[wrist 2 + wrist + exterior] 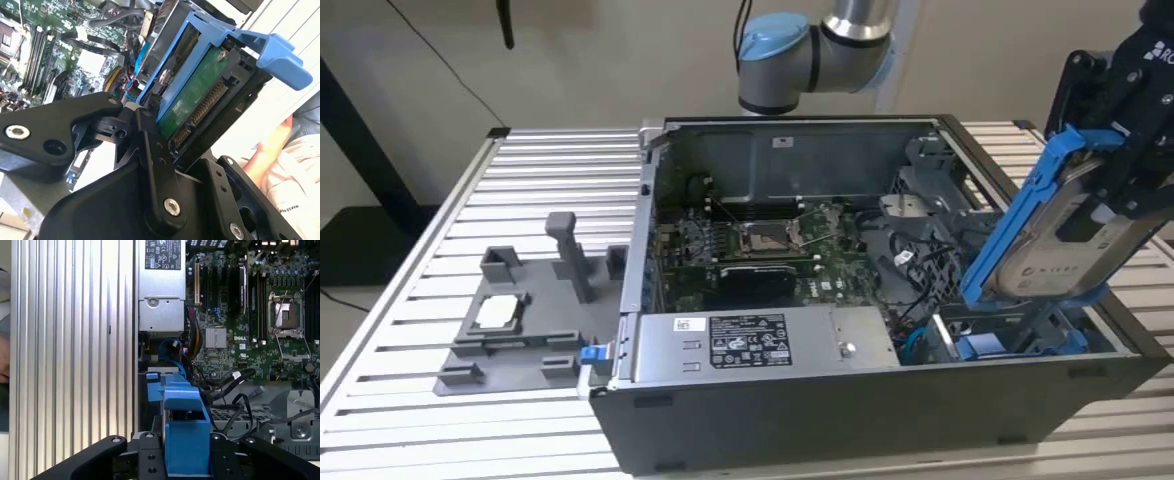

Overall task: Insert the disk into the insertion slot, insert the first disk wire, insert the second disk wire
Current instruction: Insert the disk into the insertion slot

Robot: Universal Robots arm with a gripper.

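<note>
One disk (1062, 262) in its blue caddy is hanging steeply tilted, its lower end at the mouth of the insertion slot (1014, 345) (the drive cage in the case's near corner, on the exterior view's right) and not lying in it. The claw (1121, 190) is gripping the disk, closed tight across its flat sides. The case (854, 425) is standing on the slatted bench (547, 170), with the power supply (747, 340) beside the slot.
</note>
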